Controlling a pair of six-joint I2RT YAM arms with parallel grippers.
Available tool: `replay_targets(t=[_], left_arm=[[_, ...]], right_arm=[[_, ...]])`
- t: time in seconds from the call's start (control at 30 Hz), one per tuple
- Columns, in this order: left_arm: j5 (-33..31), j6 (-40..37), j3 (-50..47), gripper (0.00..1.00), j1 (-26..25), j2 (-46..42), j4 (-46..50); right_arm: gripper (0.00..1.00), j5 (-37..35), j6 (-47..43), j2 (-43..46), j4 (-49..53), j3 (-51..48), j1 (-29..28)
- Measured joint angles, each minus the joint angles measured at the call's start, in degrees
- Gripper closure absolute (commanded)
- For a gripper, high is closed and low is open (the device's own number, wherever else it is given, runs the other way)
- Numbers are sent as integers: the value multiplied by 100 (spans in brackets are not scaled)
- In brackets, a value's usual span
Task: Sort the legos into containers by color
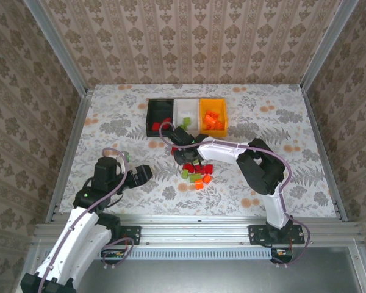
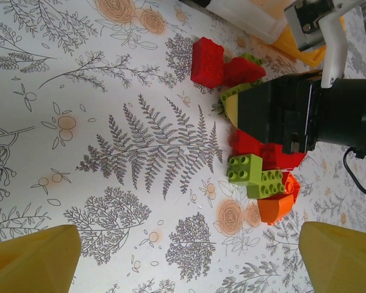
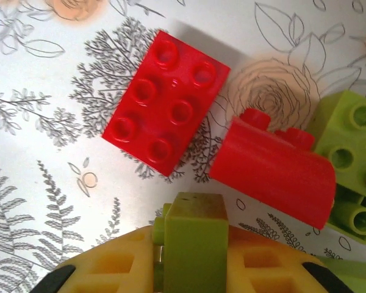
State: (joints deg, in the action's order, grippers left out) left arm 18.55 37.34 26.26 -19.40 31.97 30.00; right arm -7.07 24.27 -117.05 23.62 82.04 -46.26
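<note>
Pinched shut in the right gripper (image 3: pixel 192 259), between waffled yellow pads (image 3: pixel 119 265): a glossy, boxy lime green brick (image 3: pixel 195 223). Alongside, a six-stud red brick (image 3: pixel 165 101). Left gripper (image 2: pixel 189 256) spread wide, empty. Loose legos (image 1: pixel 197 173) heaped near the plastic containers (image 1: pixel 187 101).

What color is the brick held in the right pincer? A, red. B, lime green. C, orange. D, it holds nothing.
B: the right wrist view shows the right pincer closed on a lime green brick, squeezed between its yellow fingers.
</note>
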Motion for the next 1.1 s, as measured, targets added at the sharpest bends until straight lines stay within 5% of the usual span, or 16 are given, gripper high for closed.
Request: replay_targets(t=[0.4,0.73,1.1], left_arm=[[142,1012,-785,0,0,-199,-763],[269,1971,-1211,0,-13,-1558,-697],[295,2251,-1189,0,-44,-1886,-400]], right_arm=[[79,-66,-190,942,356,439,118],[78,-308,-514,-752,669,2481,1165],[77,-330,-656,-1602,1331,3617,1298]])
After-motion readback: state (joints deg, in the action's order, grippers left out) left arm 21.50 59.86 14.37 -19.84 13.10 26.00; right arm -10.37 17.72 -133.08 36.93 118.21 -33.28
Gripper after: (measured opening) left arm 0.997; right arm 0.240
